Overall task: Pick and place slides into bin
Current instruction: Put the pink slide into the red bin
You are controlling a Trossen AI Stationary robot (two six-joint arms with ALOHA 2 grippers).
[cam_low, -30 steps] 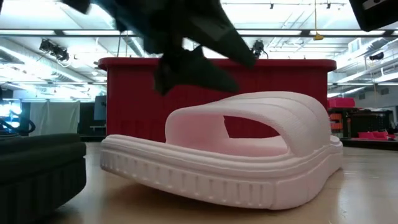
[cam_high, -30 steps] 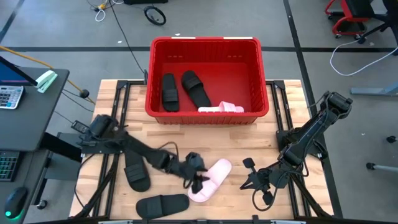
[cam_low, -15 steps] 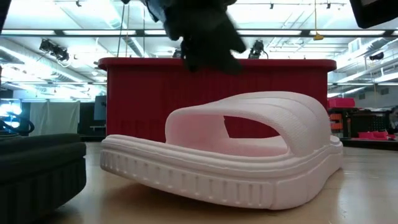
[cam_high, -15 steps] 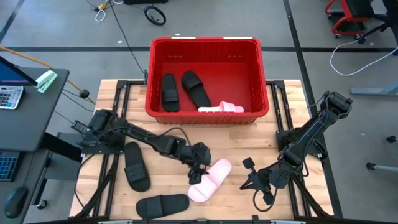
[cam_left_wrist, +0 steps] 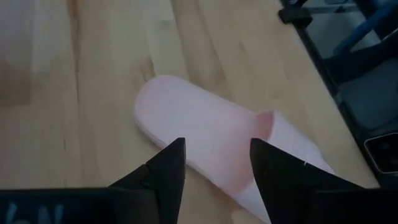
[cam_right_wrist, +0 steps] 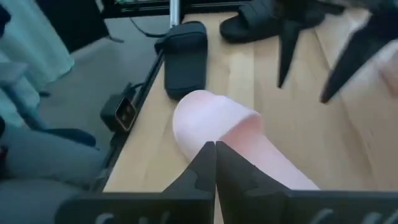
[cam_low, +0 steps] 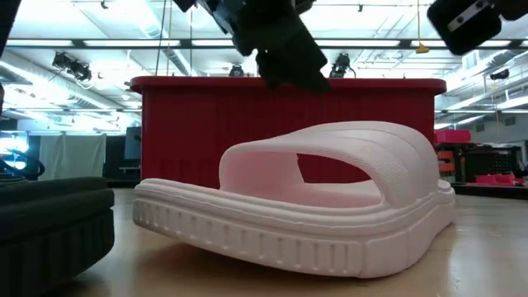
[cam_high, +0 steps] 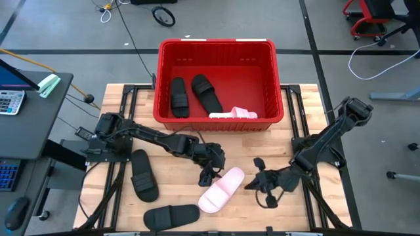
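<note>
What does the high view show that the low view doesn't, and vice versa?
High view only: the bin's inside, holding two black slides and a pink one; two more black slides on the table; the right end effector, shut, beside the pink slide. Low view only: the pink slide's ribbed sole edge and the room's ceiling lights. Shared: that pink slide, the red bin, and the left end effector, open above the slide.
</note>
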